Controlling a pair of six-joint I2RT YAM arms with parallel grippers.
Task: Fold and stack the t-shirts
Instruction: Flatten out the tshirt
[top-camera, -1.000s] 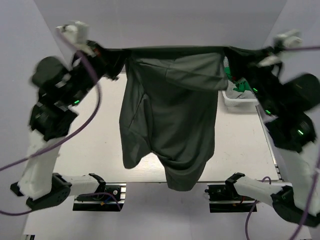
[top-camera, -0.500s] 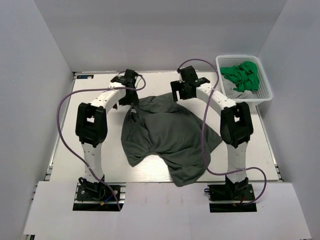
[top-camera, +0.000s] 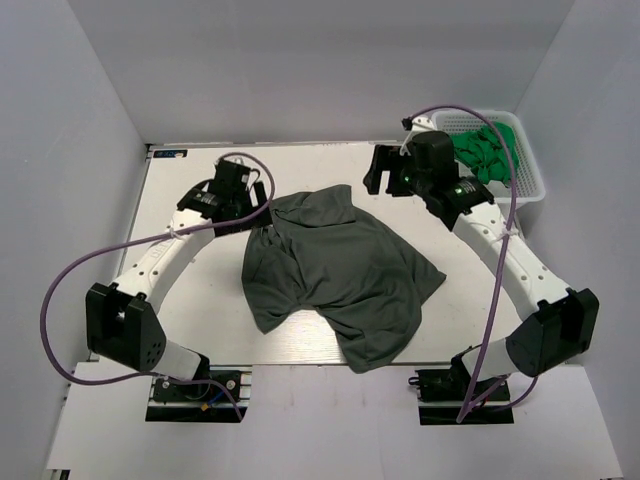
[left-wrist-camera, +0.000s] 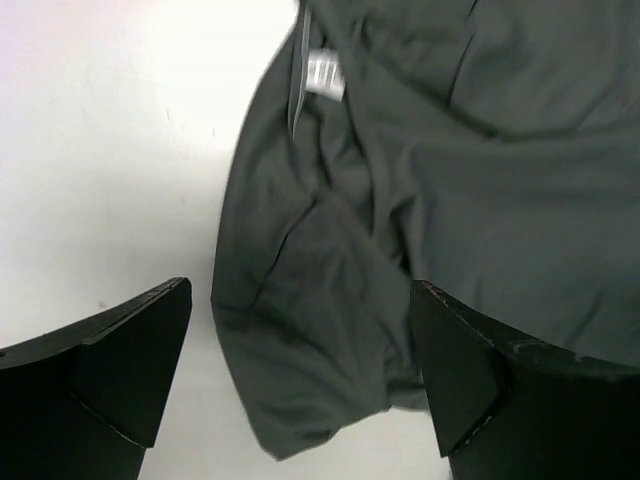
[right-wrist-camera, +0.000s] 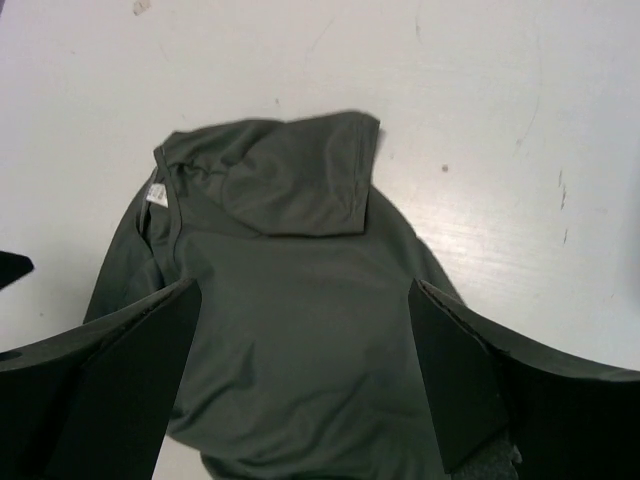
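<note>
White table (top-camera: 190, 290): the charcoal t-shirt (top-camera: 335, 270) lay crumpled at centre. Left claw (left-wrist-camera: 300, 350) and right claw (right-wrist-camera: 300, 360) were spread wide above it, holding nothing. The basket (top-camera: 530, 180) at the far right corner held green t-shirts (top-camera: 485, 150).

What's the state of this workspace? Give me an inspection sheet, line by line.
Surface: white table, a few small marks.
Job's things: charcoal grey t-shirt lying crumpled and unfolded mid-table; green t-shirts bunched in the white lattice basket at the far right corner.
Clutter: nothing seen.
Grippers: left gripper and right gripper both above the grey t-shirt, jaws open, holding nothing.
Cables: purple cables loop loosely off both arms.
Surroundings: plain white walls.
</note>
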